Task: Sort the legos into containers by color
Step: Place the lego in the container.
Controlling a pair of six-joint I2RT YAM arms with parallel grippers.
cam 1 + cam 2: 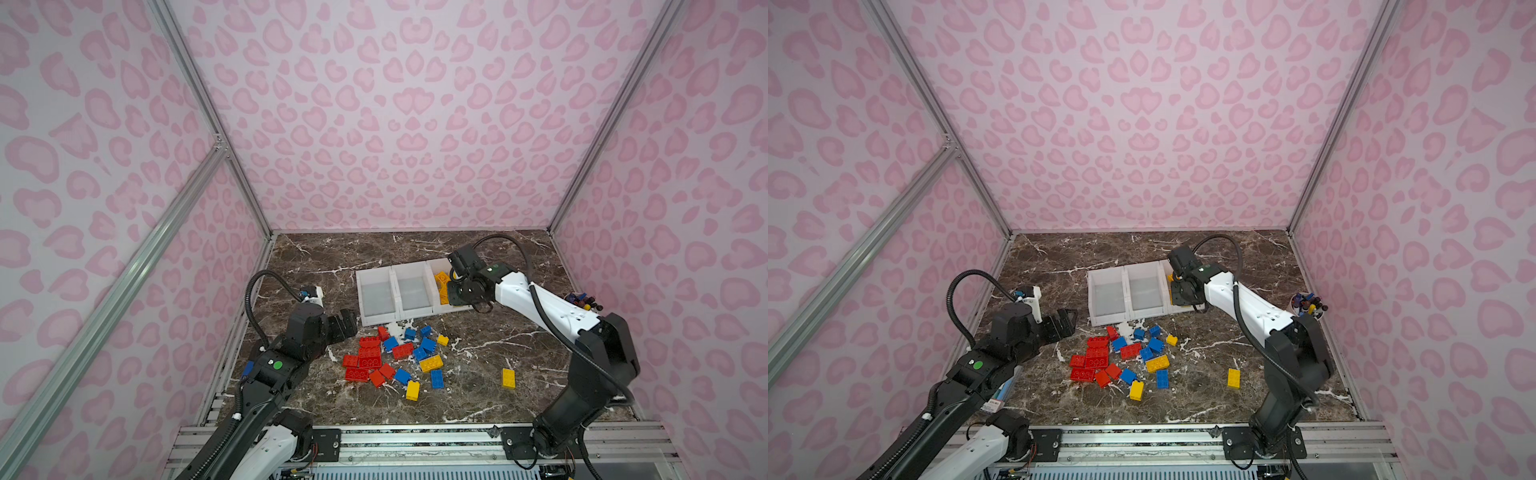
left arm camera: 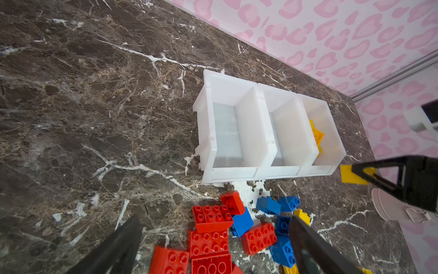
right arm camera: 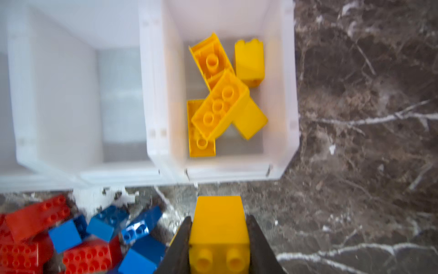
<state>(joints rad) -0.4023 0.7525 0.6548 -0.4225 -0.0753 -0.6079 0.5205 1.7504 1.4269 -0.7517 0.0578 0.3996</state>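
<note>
Three joined white containers [image 1: 394, 291] [image 2: 260, 113] stand mid-table. The rightmost one [image 3: 154, 95] holds several yellow legos [image 3: 220, 106] [image 1: 441, 284]; the other two look empty. My right gripper [image 3: 219, 218] [image 2: 369, 175] is shut on a yellow lego [image 3: 219, 234], held above the table close to that bin's near wall. Red [image 1: 369, 357], blue [image 1: 428, 345] and yellow legos [image 1: 431, 363] lie piled in front of the bins. My left gripper [image 1: 347, 326] [image 2: 214, 220] hangs open left of the pile, holding nothing.
One yellow lego [image 1: 508, 378] lies apart, right of the pile. A pinkish cup of pens [image 1: 582, 301] [image 1: 1308, 303] stands by the right wall behind my right arm. Pink patterned walls close the table on three sides.
</note>
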